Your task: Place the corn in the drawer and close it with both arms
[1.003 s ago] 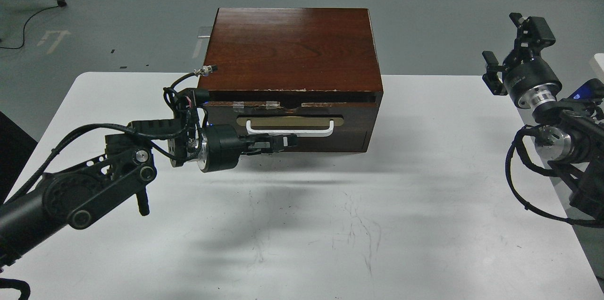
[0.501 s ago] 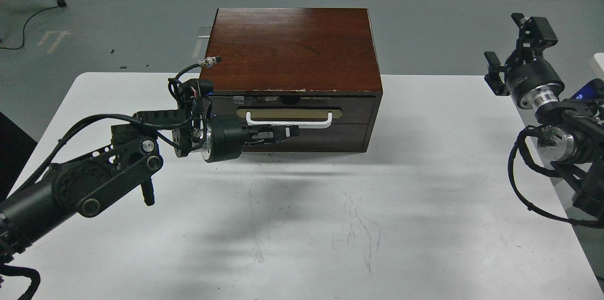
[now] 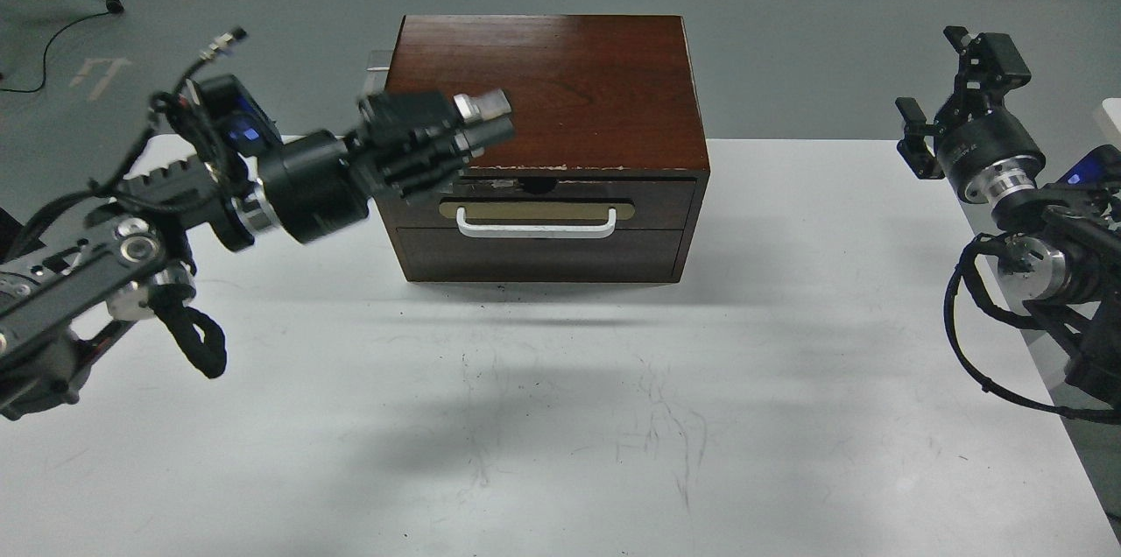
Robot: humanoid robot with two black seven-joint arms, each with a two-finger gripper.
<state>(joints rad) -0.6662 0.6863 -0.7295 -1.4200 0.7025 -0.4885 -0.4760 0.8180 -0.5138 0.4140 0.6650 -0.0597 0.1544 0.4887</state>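
The drawer (image 3: 539, 204) sits flush in the front of the brown cabinet (image 3: 543, 84) on the white table (image 3: 560, 417), its white handle (image 3: 536, 227) free of any gripper, and the corn does not show anywhere. The left gripper (image 3: 477, 137) hangs blurred over the cabinet's front left corner, above and apart from the handle, its fingers bunched so that I cannot tell how far they part, with nothing seen in them. The right gripper (image 3: 950, 93) is raised well off to the right, its fingers spread wide on nothing.
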